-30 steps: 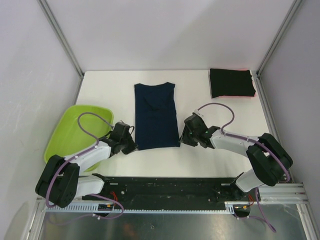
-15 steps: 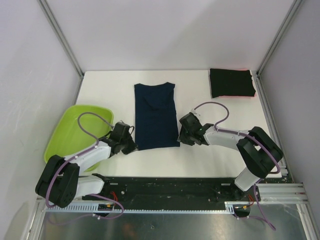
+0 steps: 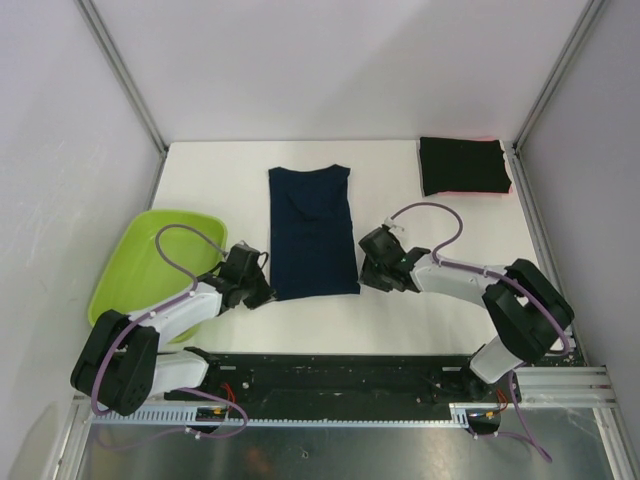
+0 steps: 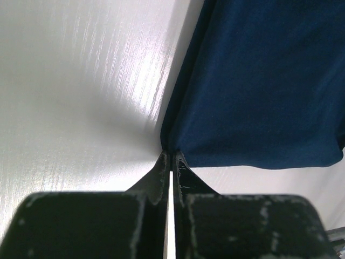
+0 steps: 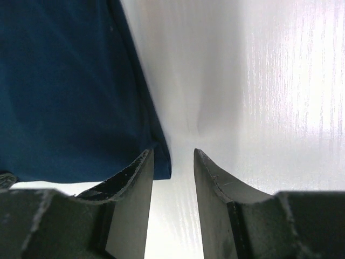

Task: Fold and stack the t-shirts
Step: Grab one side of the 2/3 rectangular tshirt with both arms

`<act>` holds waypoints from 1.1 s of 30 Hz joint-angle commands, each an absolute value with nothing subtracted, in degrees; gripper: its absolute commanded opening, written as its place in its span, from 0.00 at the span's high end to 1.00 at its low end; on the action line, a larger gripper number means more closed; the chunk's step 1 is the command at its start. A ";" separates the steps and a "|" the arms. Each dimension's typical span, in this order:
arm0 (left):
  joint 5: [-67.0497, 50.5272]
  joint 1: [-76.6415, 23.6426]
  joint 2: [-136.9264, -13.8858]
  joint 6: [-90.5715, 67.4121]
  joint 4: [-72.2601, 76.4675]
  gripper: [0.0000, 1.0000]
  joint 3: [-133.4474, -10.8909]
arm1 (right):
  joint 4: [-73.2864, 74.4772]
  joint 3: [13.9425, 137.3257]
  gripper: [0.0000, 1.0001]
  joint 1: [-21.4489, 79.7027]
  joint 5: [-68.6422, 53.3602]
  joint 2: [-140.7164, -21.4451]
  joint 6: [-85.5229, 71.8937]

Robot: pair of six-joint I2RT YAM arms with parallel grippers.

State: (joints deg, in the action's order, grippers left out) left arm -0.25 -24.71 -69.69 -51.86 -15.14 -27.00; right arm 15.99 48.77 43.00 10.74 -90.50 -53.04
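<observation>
The dark navy t-shirt (image 3: 312,232) lies flat in a long folded strip at the table's middle. The black t-shirt (image 3: 463,165) lies folded at the back right, with a red-pink edge showing beneath it. My left gripper (image 3: 263,292) is at the navy shirt's near left corner. In the left wrist view it (image 4: 171,155) is shut, its tips pinching that corner of the navy cloth (image 4: 259,81). My right gripper (image 3: 367,272) is at the near right corner. In the right wrist view it (image 5: 173,152) is open, and the corner of the navy shirt (image 5: 64,86) lies between the jaws against the left finger.
A lime-green plastic tub (image 3: 150,262) stands at the left, just behind my left arm. A black rail (image 3: 330,372) runs along the near edge. Walls with metal posts close in the back and both sides.
My right gripper has shifted slightly left, closer to the navy shirt's near right corner. The left arm and both shirts have not moved.
</observation>
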 commanded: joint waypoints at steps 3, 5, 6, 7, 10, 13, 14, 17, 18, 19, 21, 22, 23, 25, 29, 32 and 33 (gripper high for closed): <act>0.44 -24.96 -70.66 -49.46 -19.21 1.00 -27.52 | 15.20 51.34 0.59 43.70 13.34 -88.60 -53.35; 0.44 -24.96 -70.62 -49.43 -19.22 1.00 -27.53 | 15.03 51.86 0.59 43.95 12.81 -90.27 -53.17; 0.44 -24.96 -70.64 -49.46 -19.23 1.00 -27.52 | 14.81 52.12 0.59 44.08 12.47 -91.10 -53.04; 0.44 -24.96 -70.74 -49.43 -19.20 1.00 -27.56 | 14.83 52.47 0.59 44.19 12.12 -92.04 -52.93; 0.44 -24.97 -70.90 -49.33 -19.22 1.00 -27.59 | 15.83 53.82 0.59 44.45 11.46 -94.64 -52.54; 0.44 -24.96 -70.89 -49.23 -19.23 1.00 -27.60 | 16.97 54.55 0.59 44.90 11.21 -96.42 -52.29; 0.44 -24.96 -70.82 -49.23 -19.24 1.00 -27.64 | 17.36 54.70 0.59 45.08 11.23 -96.86 -52.25; 0.44 -24.96 -70.58 -49.15 -19.17 1.00 -27.70 | 19.06 54.83 0.59 45.72 11.49 -97.76 -52.21; 0.44 -24.96 -70.49 -49.14 -19.25 1.00 -27.74 | 19.77 54.83 0.59 46.02 11.63 -97.97 -52.21; 0.44 -24.96 -70.36 -49.09 -19.29 1.00 -27.80 | 20.47 54.84 0.59 46.30 11.84 -98.16 -52.16; 0.44 -24.96 -70.30 -49.06 -19.33 1.00 -27.89 | 21.80 54.84 0.60 46.73 12.06 -98.68 -52.09; 0.44 -24.96 -70.35 -49.05 -19.33 1.00 -27.92 | 22.41 54.84 0.60 46.96 12.22 -98.95 -52.10; 0.44 -24.96 -70.42 -49.05 -19.38 1.00 -27.98 | 23.16 54.84 0.60 47.21 12.53 -99.18 -52.07; 0.44 -24.96 -70.43 -49.02 -19.37 1.00 -27.98 | 24.42 54.84 0.60 47.64 13.37 -99.50 -52.08; 0.44 -24.98 -70.10 -49.04 -19.46 1.00 -27.80 | 26.15 54.84 0.60 48.22 14.41 -99.87 -51.97; 0.44 -24.96 -69.91 -49.08 -19.46 1.00 -27.70 | 26.67 54.84 0.61 48.56 14.50 -100.19 -52.12; 0.44 -24.96 -69.80 -49.06 -19.49 1.00 -27.65 | 26.74 54.84 0.62 48.67 14.46 -100.41 -52.16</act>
State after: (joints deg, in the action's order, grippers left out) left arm -0.38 -24.71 -69.87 -50.96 -15.64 -27.33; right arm 19.55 55.59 47.64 13.87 -97.65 -52.42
